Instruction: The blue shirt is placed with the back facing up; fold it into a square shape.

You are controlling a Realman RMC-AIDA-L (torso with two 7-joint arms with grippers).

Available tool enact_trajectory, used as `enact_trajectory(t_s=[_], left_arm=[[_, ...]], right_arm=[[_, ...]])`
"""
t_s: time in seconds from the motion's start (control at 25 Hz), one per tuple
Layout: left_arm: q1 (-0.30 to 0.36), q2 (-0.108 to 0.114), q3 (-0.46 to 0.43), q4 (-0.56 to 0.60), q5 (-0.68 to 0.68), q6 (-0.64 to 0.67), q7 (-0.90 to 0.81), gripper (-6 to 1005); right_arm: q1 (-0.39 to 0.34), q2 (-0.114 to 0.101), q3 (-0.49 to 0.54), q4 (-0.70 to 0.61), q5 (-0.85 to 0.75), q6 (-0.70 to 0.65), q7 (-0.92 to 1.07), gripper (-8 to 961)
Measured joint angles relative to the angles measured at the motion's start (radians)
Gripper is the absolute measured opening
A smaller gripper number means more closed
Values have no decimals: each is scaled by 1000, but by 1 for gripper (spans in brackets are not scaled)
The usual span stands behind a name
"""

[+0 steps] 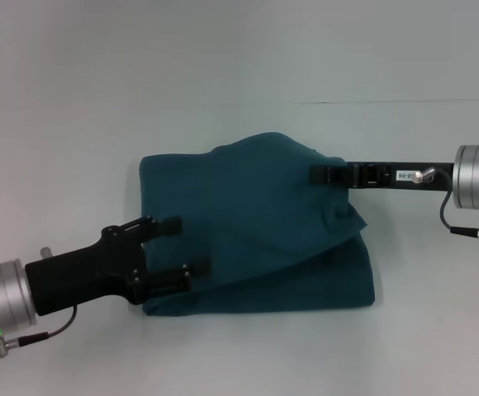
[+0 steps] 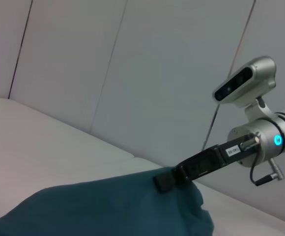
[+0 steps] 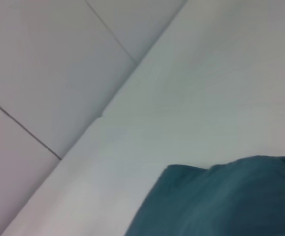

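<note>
Teal-blue and soft, the short-sleeved cotton shirt (image 1: 256, 227) lay mid-surface on the pale matte surface (image 1: 239, 66), already doubled into a rough block with its top layer lifted and draped. My right fingers (image 1: 320, 174) were pinched shut on that layer's far edge, holding it raised, I judged, to carry the fold across. My left fingers (image 1: 183, 246) stood spread and released at the near-left edge, probably to steady the limp, creasing cloth.

The left gripper (image 1: 176, 247) reaches in from the left, jaws spread apart. The right gripper (image 1: 320, 174) stretches in from the right, jaws seemingly pinched together.
</note>
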State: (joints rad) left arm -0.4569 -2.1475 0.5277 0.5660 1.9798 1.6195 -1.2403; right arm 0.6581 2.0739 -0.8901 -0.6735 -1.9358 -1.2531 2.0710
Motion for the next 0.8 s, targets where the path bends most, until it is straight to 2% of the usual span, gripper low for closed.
enact_trajectory(t_s=[0.2,0.52,0.8], left_arm=[[0,2,0,2,-10,0,-12,885],[0,3,0,7,-22,5,-28,886],[-2,3,0,8,-30,1,-35,884]], right_arm=[[0,-7,14,-20,0,-33,0,41],[-6,-33,28,-29,0,-76,10,45],[-21,-40,35,-30,-5,-114,12,49]])
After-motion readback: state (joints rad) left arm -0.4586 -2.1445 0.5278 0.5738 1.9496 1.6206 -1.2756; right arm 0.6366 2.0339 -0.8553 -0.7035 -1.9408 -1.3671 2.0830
